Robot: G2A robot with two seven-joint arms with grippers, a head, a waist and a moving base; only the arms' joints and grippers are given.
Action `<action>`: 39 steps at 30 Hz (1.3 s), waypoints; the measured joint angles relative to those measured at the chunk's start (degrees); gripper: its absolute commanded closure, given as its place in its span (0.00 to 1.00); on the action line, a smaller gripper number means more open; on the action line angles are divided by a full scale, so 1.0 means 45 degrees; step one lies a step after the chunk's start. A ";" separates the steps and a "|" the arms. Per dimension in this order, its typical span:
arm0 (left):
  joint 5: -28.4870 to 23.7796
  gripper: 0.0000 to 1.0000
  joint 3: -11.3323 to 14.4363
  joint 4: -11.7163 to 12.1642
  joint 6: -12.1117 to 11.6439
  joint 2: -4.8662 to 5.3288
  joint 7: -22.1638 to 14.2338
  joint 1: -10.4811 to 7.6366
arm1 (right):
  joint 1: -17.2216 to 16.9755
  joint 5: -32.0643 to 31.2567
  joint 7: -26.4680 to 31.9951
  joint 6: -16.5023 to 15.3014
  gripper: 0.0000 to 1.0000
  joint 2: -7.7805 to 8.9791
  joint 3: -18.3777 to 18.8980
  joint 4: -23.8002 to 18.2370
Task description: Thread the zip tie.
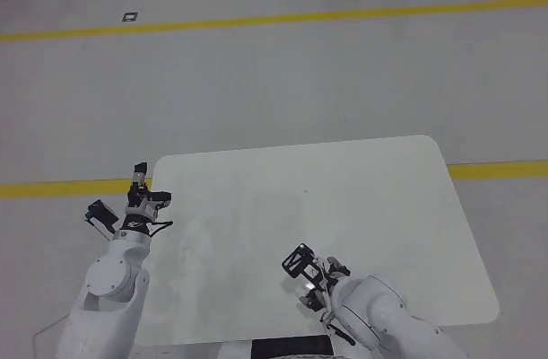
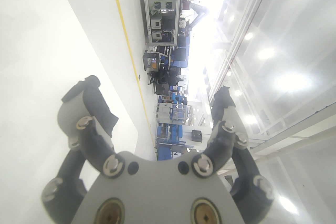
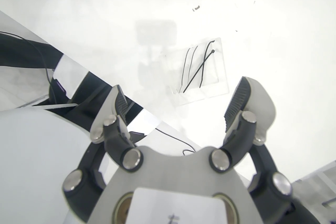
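Lying slantwise, thin black zip tie (image 3: 198, 71)

Room-wise: the white table (image 1: 390, 179) gives plenty of open surface across its middle and its whole right side, so a gripper could sweep through there freely. The left gripper (image 2: 157, 88) sits at the table's left edge toward the far corner, jaws spread, with open floor beyond it on the far and left sides. The right gripper (image 1: 300, 261) hangs over the near edge, jaws also spread wide. Just ahead of it lies a clear tray (image 3: 221, 70) holding black zip ties (image 3: 195, 72) (see-through, easy to miss), the one obstacle in its way. The two arms are well apart.
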 measured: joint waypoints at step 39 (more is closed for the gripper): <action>0.0000 0.00 0.0000 0.0000 0.0000 0.0000 0.0000 0.0000 | 0.1088 0.0974 0.0147 0.2392 0.00 -0.0265 -0.0353 0.1633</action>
